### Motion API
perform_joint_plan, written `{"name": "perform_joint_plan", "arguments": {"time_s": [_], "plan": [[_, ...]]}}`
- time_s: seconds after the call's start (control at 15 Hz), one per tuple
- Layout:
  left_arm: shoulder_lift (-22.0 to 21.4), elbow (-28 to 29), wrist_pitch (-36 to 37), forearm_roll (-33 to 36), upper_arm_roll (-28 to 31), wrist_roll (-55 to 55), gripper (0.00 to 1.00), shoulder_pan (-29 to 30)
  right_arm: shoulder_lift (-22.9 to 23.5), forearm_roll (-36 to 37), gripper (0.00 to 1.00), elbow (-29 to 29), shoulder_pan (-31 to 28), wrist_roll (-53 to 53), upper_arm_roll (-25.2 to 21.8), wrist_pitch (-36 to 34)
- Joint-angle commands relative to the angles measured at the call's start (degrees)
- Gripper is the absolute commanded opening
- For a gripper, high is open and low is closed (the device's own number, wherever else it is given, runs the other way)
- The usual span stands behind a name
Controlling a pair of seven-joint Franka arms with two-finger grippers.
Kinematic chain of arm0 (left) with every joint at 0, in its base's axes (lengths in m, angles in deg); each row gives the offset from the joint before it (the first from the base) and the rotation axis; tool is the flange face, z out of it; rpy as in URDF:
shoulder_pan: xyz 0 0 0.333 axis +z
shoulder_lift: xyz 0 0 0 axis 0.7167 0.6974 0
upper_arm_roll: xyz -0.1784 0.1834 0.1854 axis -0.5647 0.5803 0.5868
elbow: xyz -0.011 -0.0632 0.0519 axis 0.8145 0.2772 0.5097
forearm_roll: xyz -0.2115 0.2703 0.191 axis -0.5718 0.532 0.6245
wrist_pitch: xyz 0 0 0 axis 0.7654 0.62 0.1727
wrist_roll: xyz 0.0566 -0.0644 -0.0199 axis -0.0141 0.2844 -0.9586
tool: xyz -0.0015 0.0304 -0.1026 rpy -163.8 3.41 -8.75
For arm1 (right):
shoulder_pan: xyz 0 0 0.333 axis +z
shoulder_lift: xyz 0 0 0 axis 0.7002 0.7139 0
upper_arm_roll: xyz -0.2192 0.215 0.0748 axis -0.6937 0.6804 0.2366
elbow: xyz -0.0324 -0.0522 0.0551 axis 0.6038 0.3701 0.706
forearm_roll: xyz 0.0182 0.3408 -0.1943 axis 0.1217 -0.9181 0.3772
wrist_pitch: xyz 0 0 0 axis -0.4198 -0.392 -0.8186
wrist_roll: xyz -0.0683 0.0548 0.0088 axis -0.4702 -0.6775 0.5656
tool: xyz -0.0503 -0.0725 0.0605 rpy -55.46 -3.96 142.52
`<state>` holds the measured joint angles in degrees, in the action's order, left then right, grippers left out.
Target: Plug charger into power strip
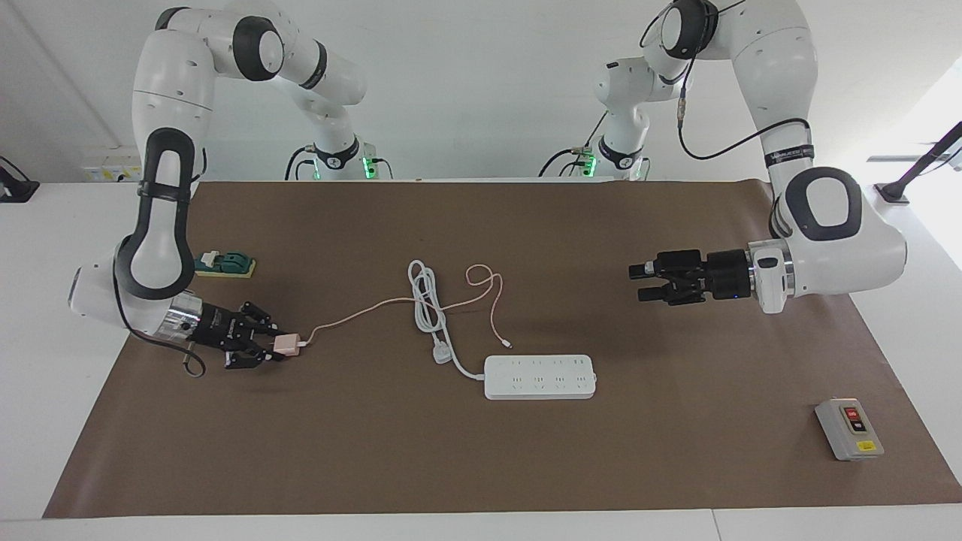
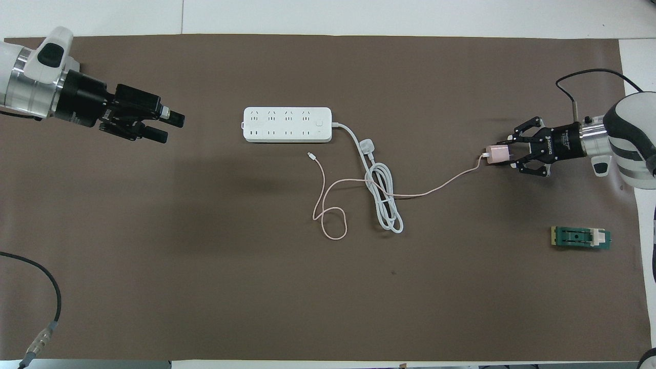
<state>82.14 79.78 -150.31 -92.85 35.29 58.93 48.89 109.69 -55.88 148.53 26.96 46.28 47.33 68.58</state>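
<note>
The pale pink charger (image 1: 286, 344) sits between the fingers of my right gripper (image 1: 275, 346), low over the brown mat at the right arm's end of the table; it also shows in the overhead view (image 2: 495, 154), in the right gripper (image 2: 506, 154). Its thin pink cable (image 1: 391, 302) trails across the mat to a tiny white connector (image 1: 509, 345) lying close to the power strip (image 1: 539, 376). The white power strip (image 2: 287, 124) lies flat mid-table. My left gripper (image 1: 640, 282) is open and empty, raised over the mat toward the left arm's end, also in the overhead view (image 2: 171, 128).
The strip's thick white cord (image 1: 425, 297) lies coiled nearer the robots, its three-pin plug (image 1: 442, 353) loose beside the strip. A grey switch box (image 1: 849, 428) sits toward the left arm's end. A green block (image 1: 225, 264) lies near the right arm.
</note>
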Motion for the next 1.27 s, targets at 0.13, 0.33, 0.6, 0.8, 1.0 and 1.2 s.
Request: {"name": "perform_joint_plan", "arguments": {"time_s": [0.13, 0.33, 0.6, 0.8, 1.0, 1.2], "plan": [[3.6, 4.7, -2.4, -14.9, 0.4, 12.5, 1.00, -4.2, -4.2, -0.9, 0.00, -5.1, 5.0, 13.8, 0.9, -4.4], [2.3, 13.3, -3.6, -20.5, 0.4, 19.8, 1.00, -5.2, -5.9, -2.5, 0.00, -7.1, 10.6, 19.2, 0.9, -4.0], [-0.7, 22.3, -5.1, -25.6, 0.5, 24.1, 1.00, -7.2, -5.6, -3.9, 0.00, -12.0, 17.9, 27.0, 0.8, -3.0], [-3.4, 26.3, -7.0, -25.9, 0.5, 26.5, 1.00, -7.9, -5.2, -5.2, 0.00, -12.7, 24.5, 30.9, 0.8, 2.6], [-3.5, 26.9, -9.7, -25.9, 0.5, 28.2, 1.00, -8.0, -5.0, -5.3, 0.00, -12.7, 30.2, 33.5, 0.8, 8.9], [-3.2, 26.9, -12.2, -26.5, 0.5, 30.0, 1.00, -8.0, -4.5, -5.2, 0.00, -13.2, 34.8, 37.3, 0.8, 12.1]]}}
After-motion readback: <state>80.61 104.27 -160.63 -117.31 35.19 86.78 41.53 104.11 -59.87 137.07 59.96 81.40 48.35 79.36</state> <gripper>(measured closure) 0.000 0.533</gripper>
